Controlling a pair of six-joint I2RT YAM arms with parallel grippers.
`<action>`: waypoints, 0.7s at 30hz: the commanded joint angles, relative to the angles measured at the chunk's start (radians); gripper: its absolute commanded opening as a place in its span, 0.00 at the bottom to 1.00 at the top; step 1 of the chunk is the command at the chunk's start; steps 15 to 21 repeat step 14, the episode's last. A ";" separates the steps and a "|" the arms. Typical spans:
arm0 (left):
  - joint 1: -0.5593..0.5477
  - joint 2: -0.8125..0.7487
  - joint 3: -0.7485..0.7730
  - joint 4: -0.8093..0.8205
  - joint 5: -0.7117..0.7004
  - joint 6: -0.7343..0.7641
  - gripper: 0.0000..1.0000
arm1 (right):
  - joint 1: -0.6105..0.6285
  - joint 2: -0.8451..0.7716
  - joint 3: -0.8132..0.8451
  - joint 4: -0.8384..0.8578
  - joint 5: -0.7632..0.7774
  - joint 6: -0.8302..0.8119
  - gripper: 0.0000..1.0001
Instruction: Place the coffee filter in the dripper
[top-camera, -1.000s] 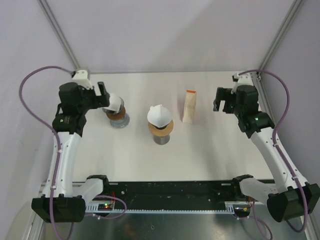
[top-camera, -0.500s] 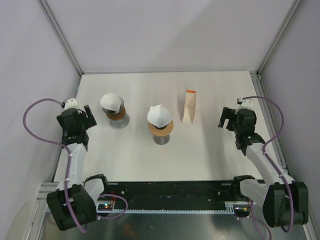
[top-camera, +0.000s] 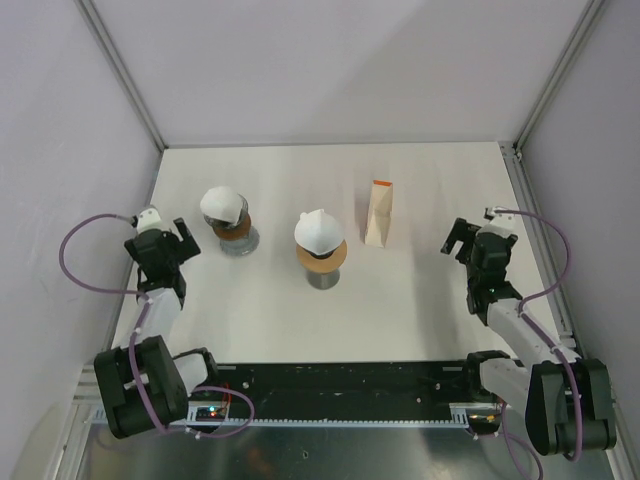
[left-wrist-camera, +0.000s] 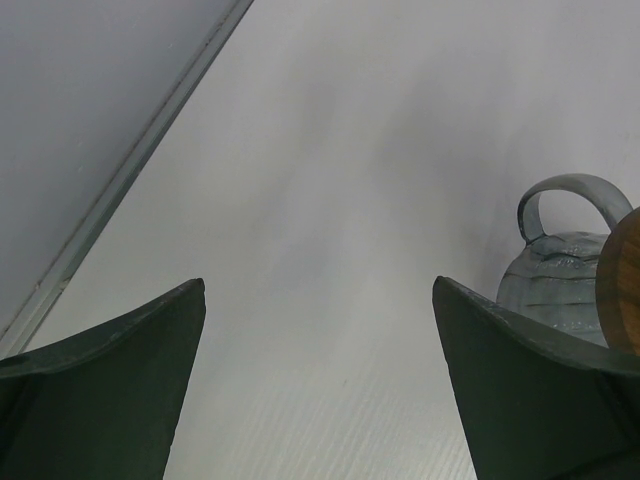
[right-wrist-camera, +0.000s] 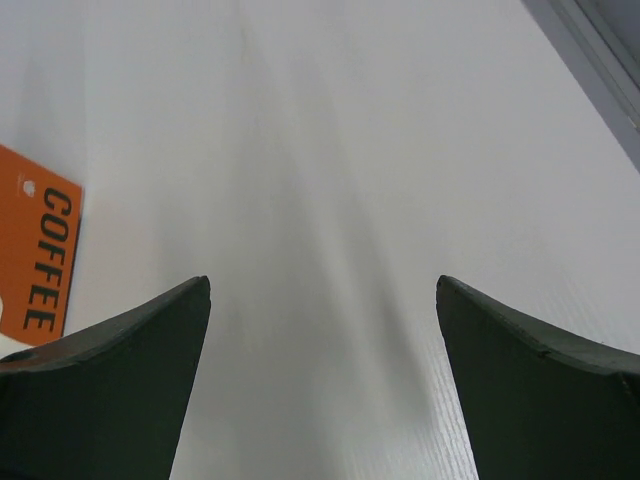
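Two grey glass drippers with wooden collars stand on the white table. The left dripper (top-camera: 236, 236) carries a white coffee filter (top-camera: 222, 205) on top. The middle dripper (top-camera: 321, 265) carries another white filter (top-camera: 319, 230). My left gripper (top-camera: 184, 239) sits low, left of the left dripper, open and holding nothing. In the left wrist view my left gripper (left-wrist-camera: 318, 283) faces bare table, with that dripper's handle and body (left-wrist-camera: 560, 270) at the right edge. My right gripper (top-camera: 458, 238) is open and holds nothing, right of the coffee bag; in its wrist view my right gripper (right-wrist-camera: 323, 280) shows table, with the coffee bag's orange label at the left edge.
A tan coffee bag (top-camera: 378, 212) with an orange label (right-wrist-camera: 40, 260) stands upright right of the middle dripper. Grey walls and metal frame posts (top-camera: 125, 75) enclose the table on three sides. A black rail (top-camera: 340, 380) runs along the near edge.
Both arms have drawn back toward the near edge and lowered. The left gripper has moved away from the left dripper's filter; the right has pulled back from beside the coffee bag. Both stayed open.
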 joint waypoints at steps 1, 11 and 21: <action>0.009 0.018 -0.004 0.111 0.020 -0.022 1.00 | 0.001 -0.013 -0.065 0.176 0.080 0.047 0.99; 0.009 0.049 -0.048 0.176 0.079 -0.014 1.00 | 0.003 -0.019 -0.106 0.240 0.094 0.034 0.99; 0.009 0.062 -0.055 0.192 0.093 -0.026 1.00 | 0.004 -0.023 -0.129 0.290 0.101 0.033 0.99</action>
